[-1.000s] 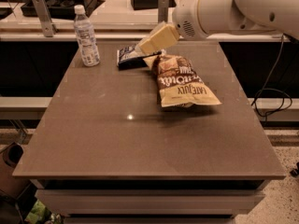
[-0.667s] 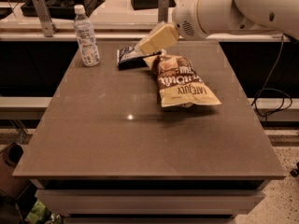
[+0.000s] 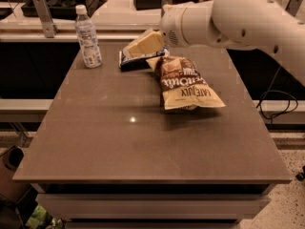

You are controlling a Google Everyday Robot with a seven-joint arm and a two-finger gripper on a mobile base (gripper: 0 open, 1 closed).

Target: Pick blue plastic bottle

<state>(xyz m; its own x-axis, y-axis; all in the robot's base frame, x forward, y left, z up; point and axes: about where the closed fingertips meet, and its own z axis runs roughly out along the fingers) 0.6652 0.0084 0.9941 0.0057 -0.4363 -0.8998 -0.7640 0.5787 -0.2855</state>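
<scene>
The blue plastic bottle stands upright at the far left corner of the brown table. It is clear, with a white cap and a pale label. My gripper hangs on the white arm that reaches in from the upper right. It is over the far middle of the table, well above a blue-white snack packet. It is to the right of the bottle and apart from it. Nothing is seen held in it.
A brown chip bag lies right of centre, below the arm. A grey metal post stands behind the bottle at the table's far edge. A counter with black trays runs behind. A cable hangs at the right.
The arm and gripper have shifted a little to the left, towards the bottle. The bottle, packet and chip bag have not moved.
</scene>
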